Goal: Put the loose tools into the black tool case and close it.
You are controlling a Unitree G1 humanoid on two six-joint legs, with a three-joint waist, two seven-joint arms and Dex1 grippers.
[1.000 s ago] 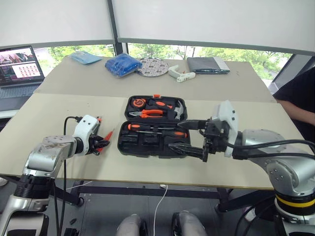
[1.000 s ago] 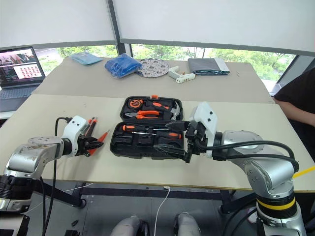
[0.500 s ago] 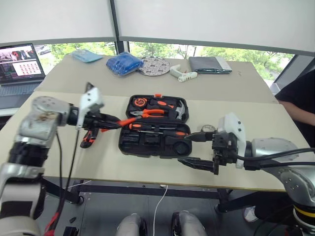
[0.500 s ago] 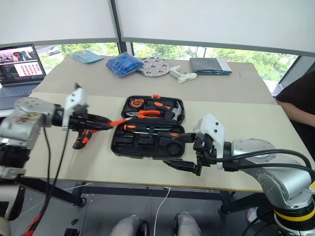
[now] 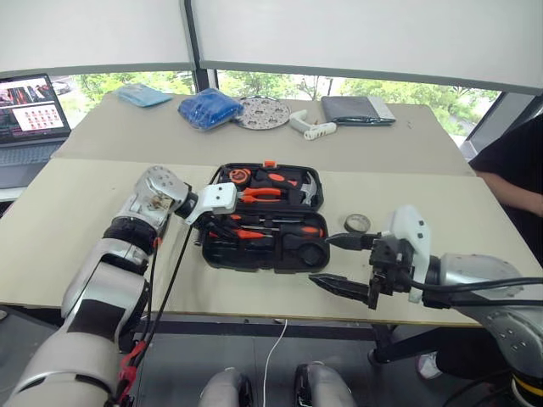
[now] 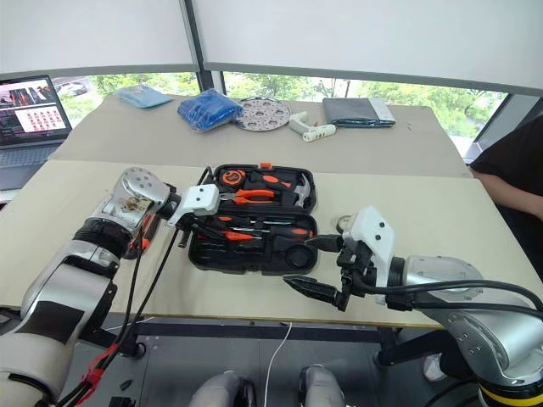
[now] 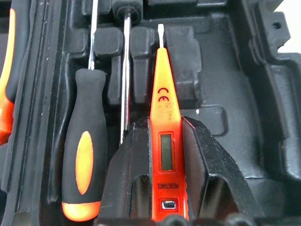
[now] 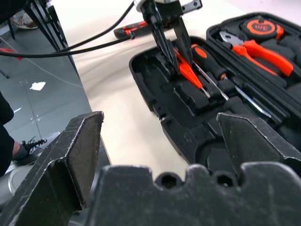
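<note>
The black tool case [image 5: 219,253] lies open mid-table, with pliers, hammer and tape measure in its far half. Two screwdrivers [image 5: 299,230] lie in its near half. My left gripper [image 5: 226,227] is shut on the slim orange tester pen [image 7: 165,141] and holds it low over the near half, beside a screwdriver handle [image 7: 84,165]. On the table right of the case sits the small tape roll [image 5: 357,223]. The black-orange utility knife [image 8: 135,28] lies left of the case, behind my left arm. My right gripper [image 5: 321,259] hangs open near the case's front right corner, holding nothing.
A laptop [image 5: 30,106] stands at the far left. On the back table lie a blue bag [image 5: 209,109], a round disc [image 5: 261,113], a white object [image 5: 312,129] and a grey pouch [image 5: 356,110]. A person in black [image 5: 519,165] is at the right edge.
My left arm swung right from the table beside the case, carrying the tester pen over the case's near half, and its wrist rolled. My right gripper drew back slightly and stayed open.
</note>
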